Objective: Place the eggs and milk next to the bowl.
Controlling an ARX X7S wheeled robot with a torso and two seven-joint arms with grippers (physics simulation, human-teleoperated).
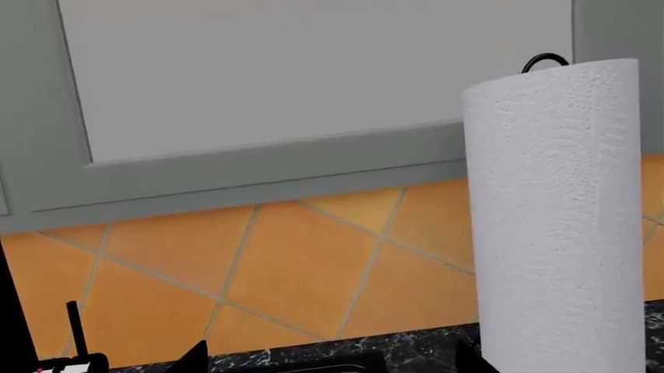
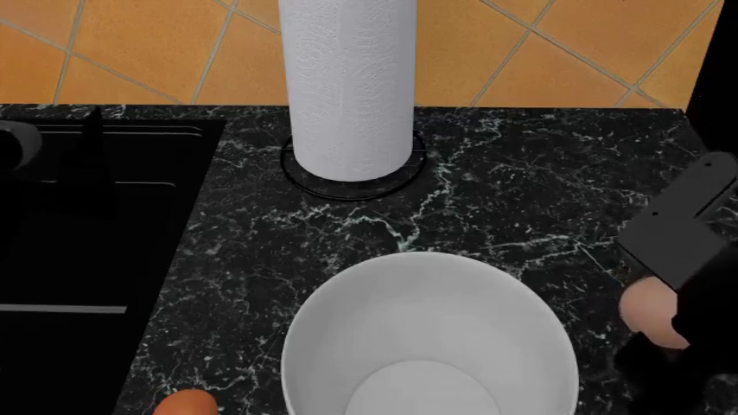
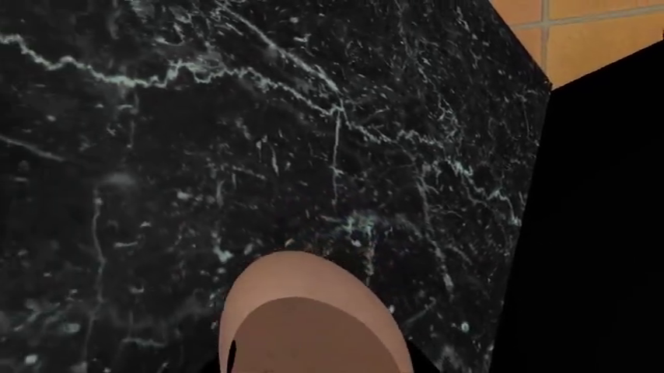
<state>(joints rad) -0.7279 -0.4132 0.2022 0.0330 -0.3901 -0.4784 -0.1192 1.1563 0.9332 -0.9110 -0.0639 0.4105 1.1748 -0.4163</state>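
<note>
right end effector grasping pale egg | beside bowl rim | left unseen

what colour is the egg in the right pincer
Pale pinkish-tan egg, clearest in the right wrist view; the head view shows it too, at the right pincer.

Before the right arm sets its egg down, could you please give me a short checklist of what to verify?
1. Pale egg held at the right claw: ok.
2. Bare marble counter under the egg: ok.
3. White bowl close beside it: ok.
4. Orange-brown egg by the bowl's other side: ok.
5. Milk bottle located: cannot tell, not in view.
6. Paper towel roll clear of the drop spot: ok.
</note>
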